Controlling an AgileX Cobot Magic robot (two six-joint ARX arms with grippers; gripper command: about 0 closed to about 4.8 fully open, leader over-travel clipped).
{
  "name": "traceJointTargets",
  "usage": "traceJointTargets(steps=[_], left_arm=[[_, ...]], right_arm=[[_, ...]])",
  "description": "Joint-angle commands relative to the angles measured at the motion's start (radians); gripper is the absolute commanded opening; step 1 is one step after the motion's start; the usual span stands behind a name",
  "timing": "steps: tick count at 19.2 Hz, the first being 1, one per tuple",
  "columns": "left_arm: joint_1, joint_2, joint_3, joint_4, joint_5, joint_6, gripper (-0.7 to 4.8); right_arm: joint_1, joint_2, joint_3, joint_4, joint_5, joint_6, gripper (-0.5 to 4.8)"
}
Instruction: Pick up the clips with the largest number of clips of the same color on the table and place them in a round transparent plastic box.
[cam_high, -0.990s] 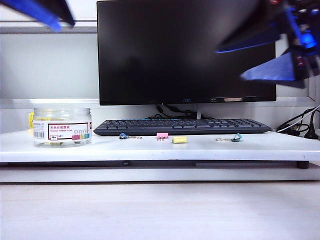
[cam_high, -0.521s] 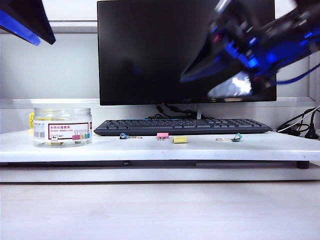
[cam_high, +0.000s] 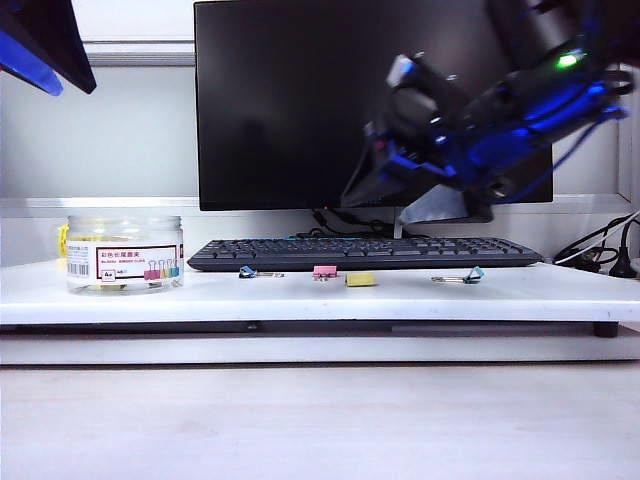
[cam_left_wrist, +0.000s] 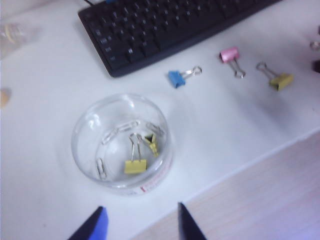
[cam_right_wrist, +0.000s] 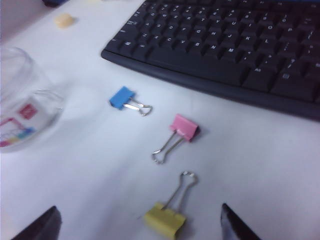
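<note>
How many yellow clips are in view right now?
3. Two lie inside the clear jar, one flat and one tilted. A third sits on the table beside the pink clip. Others may be hidden.

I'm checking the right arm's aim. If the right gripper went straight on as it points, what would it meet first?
Probably the yellow clip, lying between the open right gripper's fingertips; depth is unclear.

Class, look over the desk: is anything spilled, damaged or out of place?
Nothing stands out. Two yellow clips lie in the round transparent plastic box, one yellow clip waits beneath the open right gripper; left gripper hovers, jaws apart.
</note>
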Motion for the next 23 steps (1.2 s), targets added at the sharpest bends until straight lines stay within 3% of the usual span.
traceJointTargets(steps=[1,7,13,16,22,23], left_arm=[[0.0,-0.002,-0.002,-0.014,-0.001,-0.006,1.92],[0.0,-0.002,-0.002,-0.04,0.0,-0.006,1.92],[0.0,-0.002,-0.002,-0.05,0.001,-0.007,1.92],[0.0,-0.002,-0.002,-0.051,0.002,-0.019,1.92],[0.0,-0.002,-0.002,-0.051,0.001,-0.021,1.92],[0.0,-0.002,-0.002,-0.051,0.001,-0.021,1.92]], right_arm=[[0.051,0.035,0.032,-0.039,0.109,-0.075,4.1],[0.118,0.104,0.05,-0.045,0.302,-0.082,4.1],[0.122,0.128,0.054,-0.032,0.3,-0.051,4.07],[0.122,0.142,0.054,-0.025,0.29,-0.032,3.2],[0.122,0.18,0.054,-0.022,0.263,0.004,3.12],[0.122,0.181,0.054,-0.019,0.263,0.007,2.91]])
